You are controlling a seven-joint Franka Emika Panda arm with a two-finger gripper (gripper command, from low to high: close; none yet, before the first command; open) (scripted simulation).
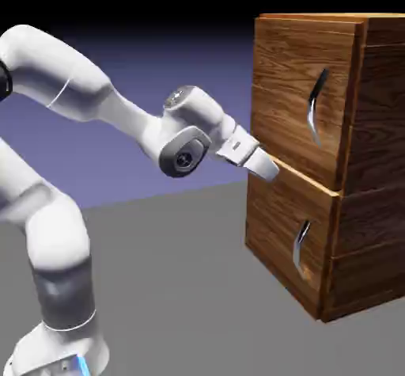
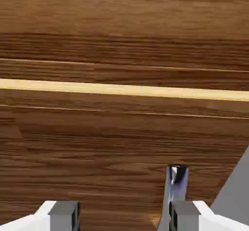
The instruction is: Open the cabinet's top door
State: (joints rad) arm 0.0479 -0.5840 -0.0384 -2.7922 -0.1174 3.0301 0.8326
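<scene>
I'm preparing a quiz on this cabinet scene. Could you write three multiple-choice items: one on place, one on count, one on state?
1. The pincer is near:
A. the seam between the two panels
B. the cabinet's top
C. the floor

2. Handles on the cabinet front:
A. one
B. two
C. three

3. The top door is:
A. wide open
B. removed
C. closed

Answers:
1 A, its tip sits at the pale seam.
2 B, the long handle above, the short handle below.
3 C, the panel lies flush with the cabinet's front.
</scene>
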